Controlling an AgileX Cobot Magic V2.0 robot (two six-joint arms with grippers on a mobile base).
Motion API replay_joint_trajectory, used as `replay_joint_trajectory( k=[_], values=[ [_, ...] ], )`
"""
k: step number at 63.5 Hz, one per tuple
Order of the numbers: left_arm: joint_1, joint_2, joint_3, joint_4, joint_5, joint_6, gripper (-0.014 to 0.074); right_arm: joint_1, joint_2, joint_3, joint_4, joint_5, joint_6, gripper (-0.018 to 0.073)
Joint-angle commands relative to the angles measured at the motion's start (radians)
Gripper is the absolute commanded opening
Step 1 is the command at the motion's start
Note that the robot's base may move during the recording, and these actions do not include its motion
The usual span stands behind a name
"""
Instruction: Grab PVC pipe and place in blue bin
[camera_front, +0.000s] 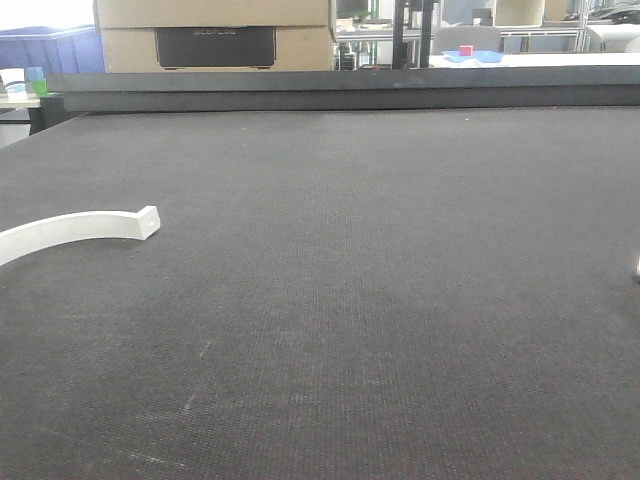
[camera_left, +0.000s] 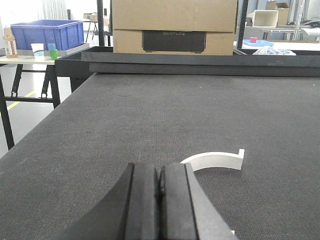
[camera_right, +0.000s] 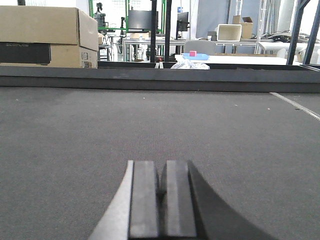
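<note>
PVC pipe (camera_left: 215, 160) lies one o'clock off left gripper (camera_left: 160, 186), closed on nothing like right gripper (camera_right: 162, 187); I'd spread wide, then reach.

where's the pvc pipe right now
The PVC pipe lies on the dark tabletop at the front view's left edge, just ahead and right of the left gripper.

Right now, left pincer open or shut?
Shut, empty. The left pincer shows no gap between its pads; the PVC pipe lies on the table beyond.
</note>
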Motion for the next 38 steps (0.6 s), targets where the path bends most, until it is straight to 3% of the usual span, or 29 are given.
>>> replay_joint_trajectory(
  k=[1,38],
  values=[
    [0.002,-0.004,-0.002,0.001,-0.015,-0.005,-0.0111,-0.001,-0.003,-0.001,-0.007,-0.019,-0.001,-0.0168],
    [0.002,-0.004,-0.002,0.001,-0.015,-0.005,-0.0111,-0.001,-0.003,-0.001,-0.007,-0.019,-0.001,-0.0168]
  ],
)
